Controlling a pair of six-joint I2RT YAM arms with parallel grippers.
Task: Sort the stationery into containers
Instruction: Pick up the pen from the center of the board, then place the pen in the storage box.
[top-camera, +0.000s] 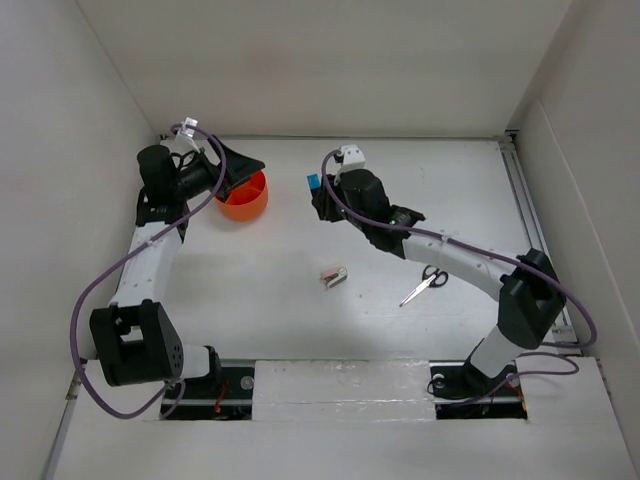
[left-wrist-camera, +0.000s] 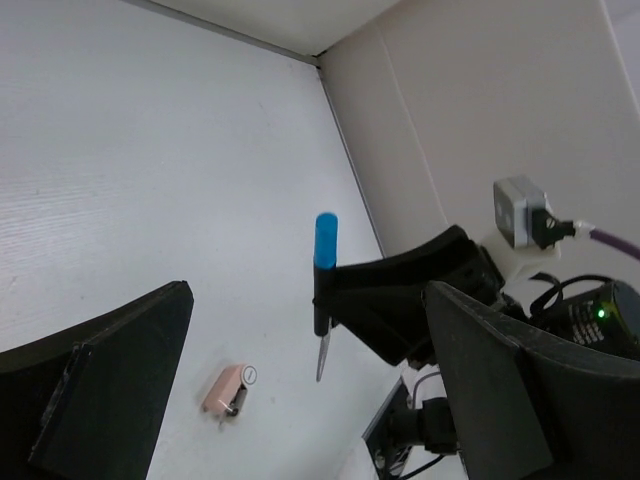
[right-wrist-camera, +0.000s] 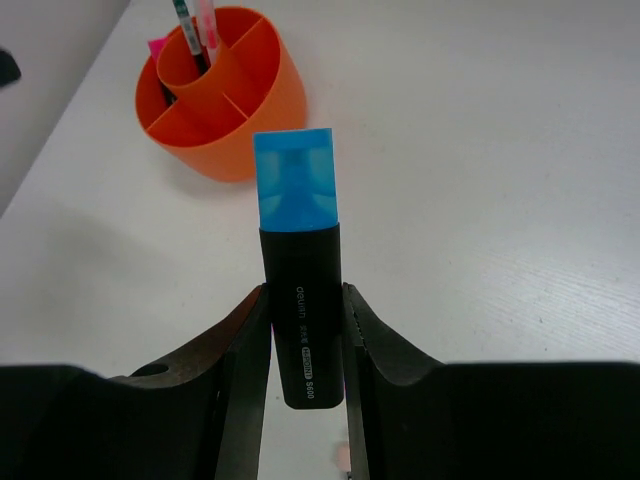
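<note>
Nearest the arm bases, black-handled scissors lie flat on the tabletop, blades slanting toward the near edge and handles away. Just to their left, well apart, sits a small pink item. Further in, the right end effector is clamped on a black highlighter. Its long axis runs across the fingers, and its blue cap sticks out to one side toward the orange organiser. The organiser stands at the far left with pens upright in one compartment. The left end effector hovers over it, jaws spread wide and holding nothing.
</note>
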